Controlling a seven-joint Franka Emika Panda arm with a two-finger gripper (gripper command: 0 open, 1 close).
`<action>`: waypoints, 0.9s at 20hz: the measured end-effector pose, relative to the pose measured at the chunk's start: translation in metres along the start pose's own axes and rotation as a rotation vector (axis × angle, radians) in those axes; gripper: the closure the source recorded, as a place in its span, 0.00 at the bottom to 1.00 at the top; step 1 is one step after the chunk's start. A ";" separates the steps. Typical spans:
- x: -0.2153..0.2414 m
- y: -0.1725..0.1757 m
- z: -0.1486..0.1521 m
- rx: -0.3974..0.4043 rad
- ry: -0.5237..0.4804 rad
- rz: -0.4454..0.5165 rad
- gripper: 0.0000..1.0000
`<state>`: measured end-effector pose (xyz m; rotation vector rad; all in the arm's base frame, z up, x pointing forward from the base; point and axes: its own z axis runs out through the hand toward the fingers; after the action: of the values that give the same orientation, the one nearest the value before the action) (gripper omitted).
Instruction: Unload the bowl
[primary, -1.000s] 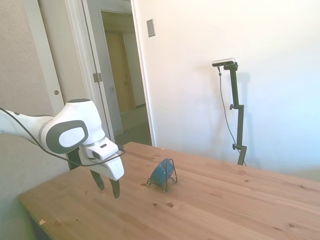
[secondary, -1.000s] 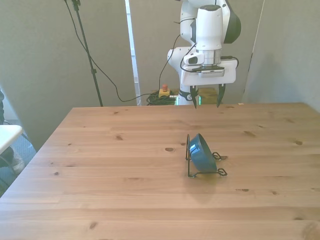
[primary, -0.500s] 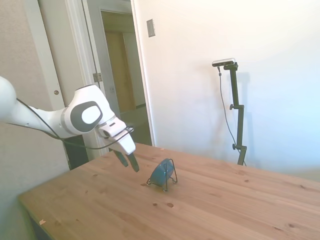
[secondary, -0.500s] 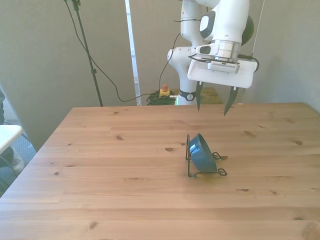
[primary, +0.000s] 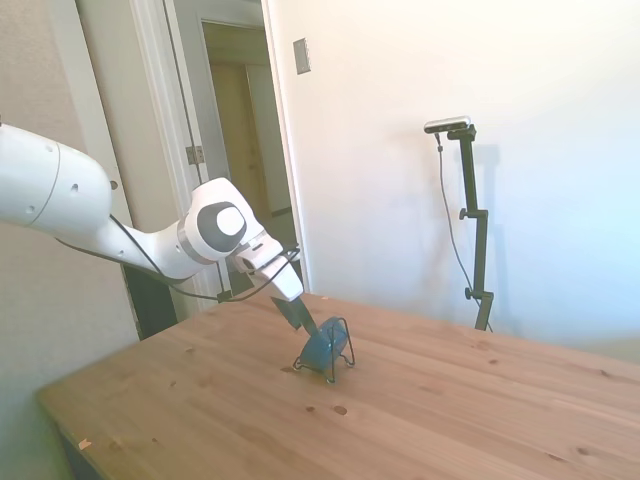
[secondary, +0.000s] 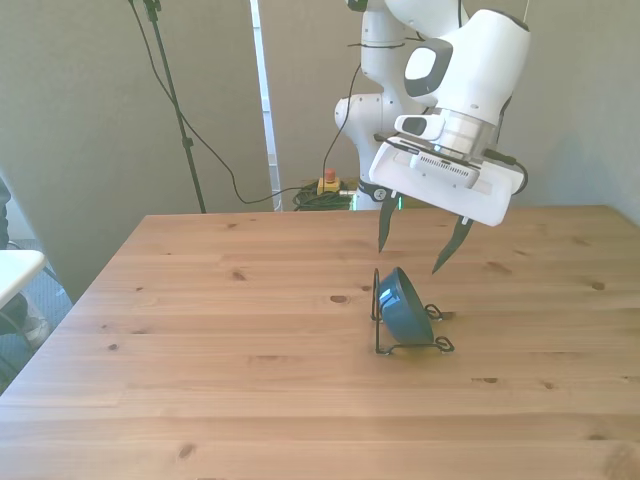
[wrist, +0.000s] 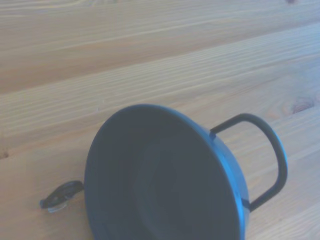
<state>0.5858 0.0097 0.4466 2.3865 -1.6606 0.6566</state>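
Fingers (secondary: 384, 228) spread wide, nothing held; gripper (secondary: 412, 243) poised just above bowl (secondary: 404, 305), near centre of front view. Bowl propped on edge in black wire rack (secondary: 436, 344) on table (secondary: 200, 350), tilted, opening faced toward front view's upper right, base toward lower left.

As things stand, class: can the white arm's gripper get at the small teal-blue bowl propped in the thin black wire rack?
Probably yes: the gripper hovers open just above the teal-blue bowl, with nothing between; only the thin black wire rack hugs it.
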 end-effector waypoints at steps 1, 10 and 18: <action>0.001 -0.001 0.002 -0.004 0.006 0.004 0.00; -0.005 -0.011 0.025 -0.045 0.046 0.019 0.00; -0.017 -0.018 0.028 -0.092 0.113 0.029 1.00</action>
<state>0.6046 0.0200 0.4160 2.2236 -1.6444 0.6912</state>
